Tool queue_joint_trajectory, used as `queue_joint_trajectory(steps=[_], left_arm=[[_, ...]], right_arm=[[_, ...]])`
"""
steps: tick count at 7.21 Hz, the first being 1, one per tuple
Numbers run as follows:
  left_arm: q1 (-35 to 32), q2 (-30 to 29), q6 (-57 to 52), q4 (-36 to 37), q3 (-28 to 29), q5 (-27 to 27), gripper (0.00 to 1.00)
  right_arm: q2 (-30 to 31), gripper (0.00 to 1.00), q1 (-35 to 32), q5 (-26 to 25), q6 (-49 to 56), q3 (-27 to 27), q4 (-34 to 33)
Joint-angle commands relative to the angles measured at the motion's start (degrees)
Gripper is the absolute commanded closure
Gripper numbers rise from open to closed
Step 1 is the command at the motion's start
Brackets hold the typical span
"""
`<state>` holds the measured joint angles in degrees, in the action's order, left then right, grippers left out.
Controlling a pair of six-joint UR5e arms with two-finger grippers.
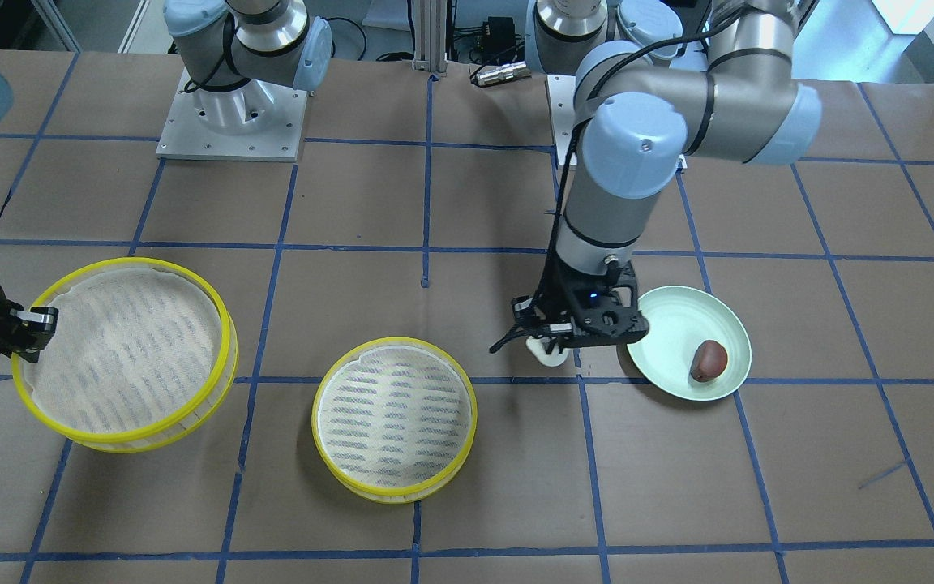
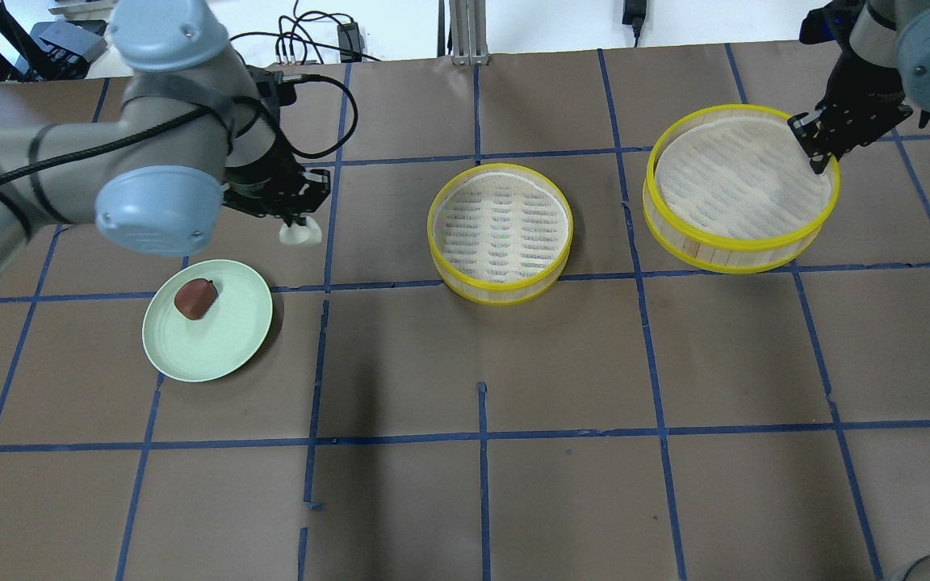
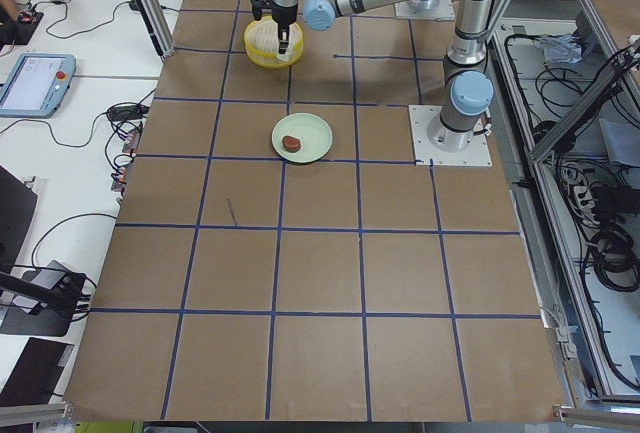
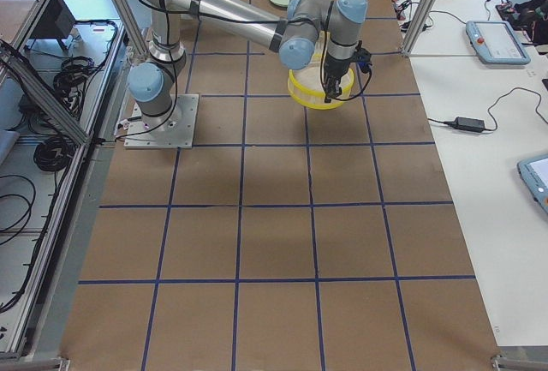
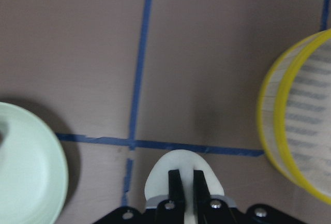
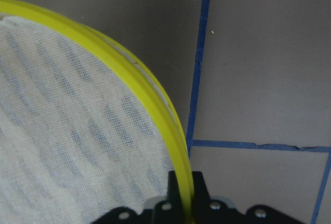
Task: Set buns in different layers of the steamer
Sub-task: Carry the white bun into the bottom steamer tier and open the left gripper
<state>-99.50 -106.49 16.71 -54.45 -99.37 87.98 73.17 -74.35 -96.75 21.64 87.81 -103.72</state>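
Bun (image 1: 552, 357) white, rounded; second bun (image 1: 709, 360) dark reddish

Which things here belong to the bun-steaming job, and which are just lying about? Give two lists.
Job: white bun, held in the left gripper; brown bun; plate, which carries the brown bun; middle tray; outer tray, its rim pinched by the right gripper.

Lying about: cables; pendant; power adapter.
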Motion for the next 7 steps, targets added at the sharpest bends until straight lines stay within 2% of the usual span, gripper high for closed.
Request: queue_joint_trajectory(steps=[1, 2, 3, 4, 5, 7], left_arm=[[-5.51, -9.84, 8.3, 12.41, 3.45, -3.07, 0.96], [-7.8, -12.05, 13.29, 12.18, 7.13, -3.16, 0.95], [-8.86, -13.03, 18.22, 12.18, 7.78, -3.25, 0.84], [-8.87, -13.04, 18.35, 12.44, 7.61, -2.99, 0.37], [-8.87, -12.69, 18.09, 12.44, 7.78, -2.47, 0.06], [-8.87, -11.2, 14.43, 12.44, 7.26, -1.94, 0.0]], right_arm=[[0.04, 0.94, 0.0, 0.42, -0.28, 0.0, 0.19], [0.04, 0.94, 0.0, 0.5, -0.28, 0.0, 0.19], [0.04, 0.94, 0.0, 0.42, -0.28, 0.0, 0.19], [0.04, 0.94, 0.0, 0.42, -0.28, 0.0, 0.19], [0.13, 0.94, 0.0, 0.42, -0.28, 0.0, 0.19], [0.65, 0.94, -0.96, 1.55, -4.73, -0.7, 1.15]])
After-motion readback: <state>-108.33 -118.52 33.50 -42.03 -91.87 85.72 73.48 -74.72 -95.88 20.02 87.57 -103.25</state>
